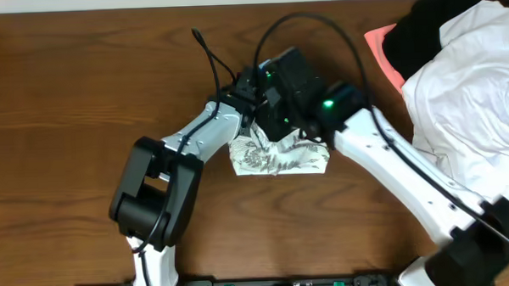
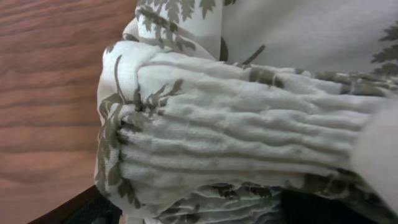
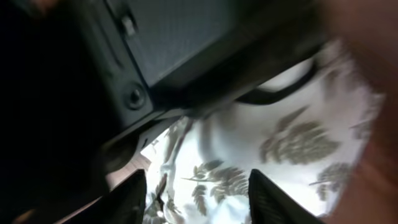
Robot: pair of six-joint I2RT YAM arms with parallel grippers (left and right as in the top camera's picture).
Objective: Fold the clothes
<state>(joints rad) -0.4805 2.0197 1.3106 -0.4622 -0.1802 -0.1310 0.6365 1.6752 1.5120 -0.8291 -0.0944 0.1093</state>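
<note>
Clothes (image 1: 280, 157): white, fern-printed, lying mid table (image 1: 66, 99) as a small thick packet, partly hidden under both wrists in the overhead view. Folded over several times by the look of it, with stacked layers and a ribbed band filling the left wrist view and bare wood showing to one side. Not tidy: lower border nearly straight, but edges puckered, one corner bulging toward the left arm (image 1: 199, 132).

Right jaws: parted, both dark fingers (image 3: 134, 199) low in the right wrist view, printed cloth visible through the gap beneath them, nothing pinched as far as can be seen. Left jaws: pressed close against the packet, but open, not gripping.

Judged from this: main folds done on this piece, little left beyond perhaps a flattening press and pulling both arms clear without dragging a layer open.

Farther out, heaped at the table's far right corner and well apart from the packet: plain white garment (image 1: 465, 93), black garment (image 1: 429, 26), coral-pink garment (image 1: 377, 45), all loose and unfolded.
</note>
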